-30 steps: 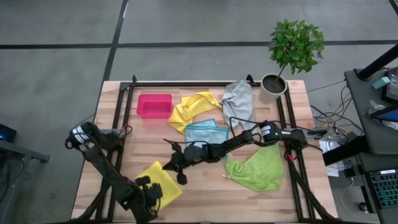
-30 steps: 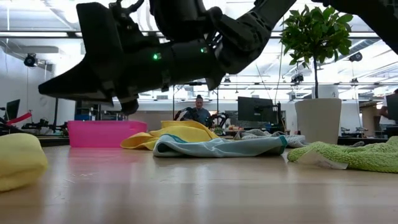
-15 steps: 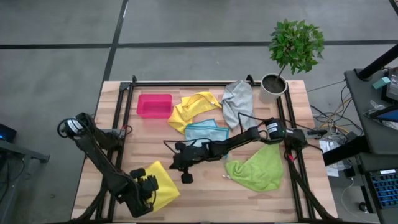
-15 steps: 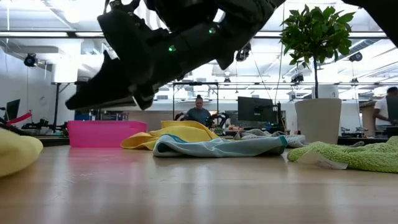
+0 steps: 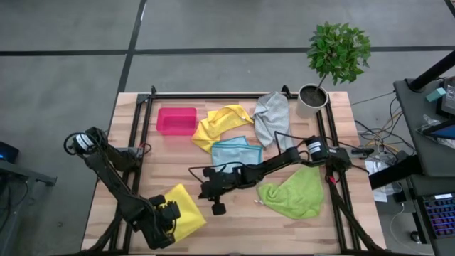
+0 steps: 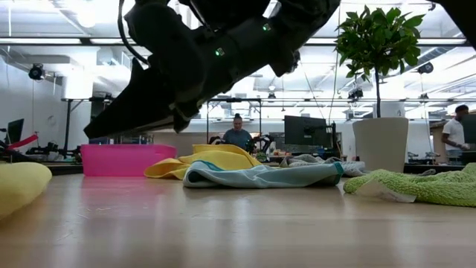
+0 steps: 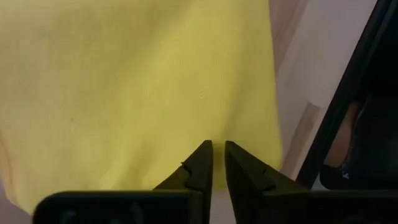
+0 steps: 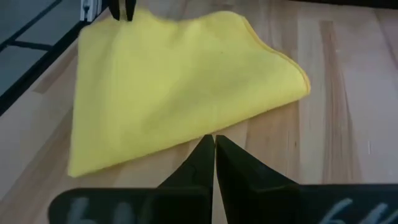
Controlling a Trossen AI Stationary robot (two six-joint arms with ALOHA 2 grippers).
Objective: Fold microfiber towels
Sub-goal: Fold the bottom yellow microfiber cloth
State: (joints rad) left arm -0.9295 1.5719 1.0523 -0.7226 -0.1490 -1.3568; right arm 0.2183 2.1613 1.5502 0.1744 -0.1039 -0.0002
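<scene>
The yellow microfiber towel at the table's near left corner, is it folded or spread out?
Folded. The yellow microfiber towel lies doubled over, with a rounded fold edge and layered hems showing in the right wrist view; from above it is a compact shape.

No readable text, label, brand, number or sign anywhere.

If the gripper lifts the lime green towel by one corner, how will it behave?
The lime green towel lies crumpled and rumpled, so it would probably hang limp, not stiff. Its fuzzy pile suggests it's light and likely to drag rather than slide on the wooden table.
</scene>
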